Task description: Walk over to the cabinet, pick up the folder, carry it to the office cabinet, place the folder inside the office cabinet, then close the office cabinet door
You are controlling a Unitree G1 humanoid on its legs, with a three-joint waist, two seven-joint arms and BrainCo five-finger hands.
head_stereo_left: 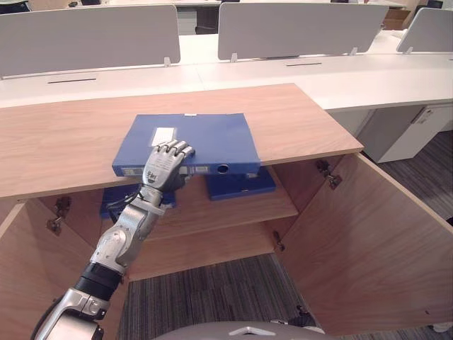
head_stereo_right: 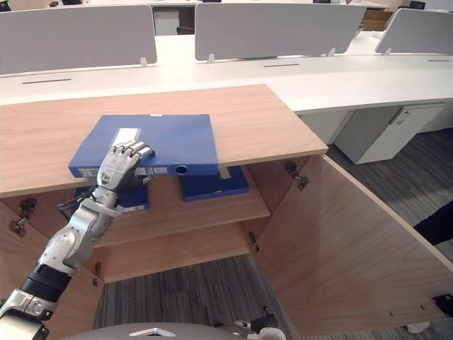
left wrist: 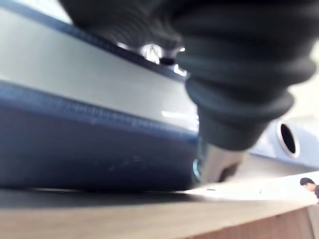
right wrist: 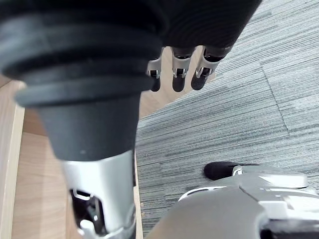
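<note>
A blue folder (head_stereo_left: 205, 138) lies flat on the wooden cabinet top (head_stereo_left: 64, 142), its spine jutting slightly over the front edge. My left hand (head_stereo_left: 164, 166) sits at that front edge with fingers curled over the folder's top and spine. In the left wrist view the folder's spine (left wrist: 89, 144) is very close, resting on the wood. My right hand (right wrist: 182, 74) hangs over the grey carpet with its fingers relaxed and holds nothing.
The cabinet stands with both doors swung out; the right door (head_stereo_left: 368, 241) reaches toward me. Two more blue folders (head_stereo_left: 241, 185) lie on the upper shelf (head_stereo_left: 233, 212) inside. White desks (head_stereo_left: 340, 78) with grey partitions (head_stereo_left: 283, 28) run behind the cabinet.
</note>
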